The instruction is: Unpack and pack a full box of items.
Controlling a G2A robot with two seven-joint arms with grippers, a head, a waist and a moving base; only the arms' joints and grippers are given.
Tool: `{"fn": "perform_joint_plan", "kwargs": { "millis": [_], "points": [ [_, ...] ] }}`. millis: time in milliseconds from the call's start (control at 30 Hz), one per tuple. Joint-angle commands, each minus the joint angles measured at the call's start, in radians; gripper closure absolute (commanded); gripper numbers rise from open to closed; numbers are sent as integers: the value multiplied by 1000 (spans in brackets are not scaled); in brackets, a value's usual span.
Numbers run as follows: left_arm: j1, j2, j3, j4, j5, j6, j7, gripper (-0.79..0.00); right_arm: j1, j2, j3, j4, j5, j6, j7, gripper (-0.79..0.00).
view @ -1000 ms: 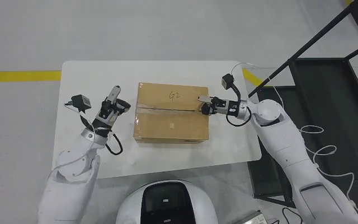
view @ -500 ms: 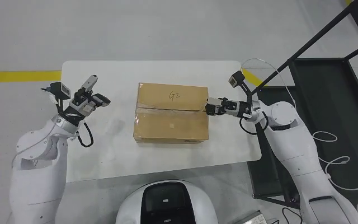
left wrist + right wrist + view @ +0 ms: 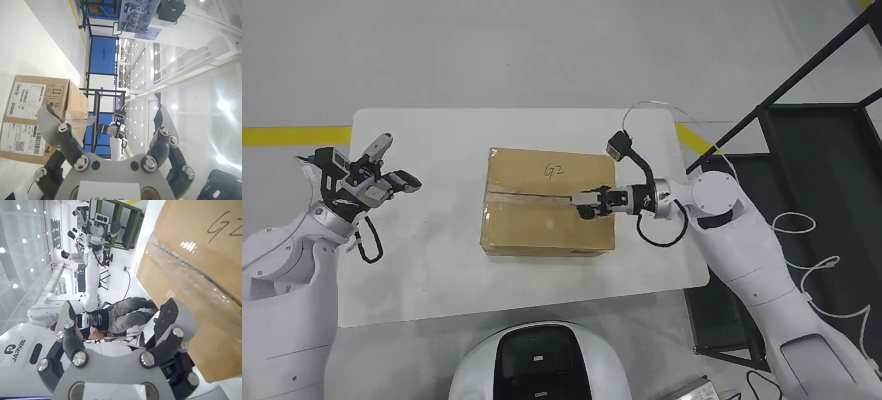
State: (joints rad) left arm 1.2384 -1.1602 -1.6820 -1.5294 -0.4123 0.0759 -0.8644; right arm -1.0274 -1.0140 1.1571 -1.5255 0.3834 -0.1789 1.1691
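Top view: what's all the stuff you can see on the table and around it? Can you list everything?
Cardboard box: one, brown, in the middle of the table, flaps closed.
Tape: one strip, clear, along the box's top seam.
Labels: several, white, on the box's side facing the left arm.
Table: one, white, under the box.
Floor line: one, yellow, on the grey floor past the table's edge.
Metal rack: one, black, on the floor beside the table, on the right arm's side.
Left gripper: one, grey and black, open, over the table's edge, apart from the box.
Right gripper: one, grey and black, open, over the box's top near the taped seam.
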Motion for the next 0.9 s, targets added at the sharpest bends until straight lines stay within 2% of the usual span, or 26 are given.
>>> {"fn": "perform_joint_plan", "kwargs": {
  "millis": [0, 167, 367, 633, 867],
  "points": [
    [-1, 0, 0, 0, 1, 0, 0, -785, -18, 2, 3, -23, 26, 3, 34, -785],
    [-1, 0, 0, 0, 1, 0, 0, -785, -53, 8, -2, -45, 46, 64, 85, -785],
    [-1, 0, 0, 0, 1, 0, 0, -785, -32, -1, -30, 71, 93, 136, 51, -785],
    [-1, 0, 0, 0, 1, 0, 0, -785, 13, -19, -84, 180, 116, 179, 28, -785],
    [-1, 0, 0, 0, 1, 0, 0, -785, 31, -32, -101, 253, 162, 171, 13, -785]
  ]
}}
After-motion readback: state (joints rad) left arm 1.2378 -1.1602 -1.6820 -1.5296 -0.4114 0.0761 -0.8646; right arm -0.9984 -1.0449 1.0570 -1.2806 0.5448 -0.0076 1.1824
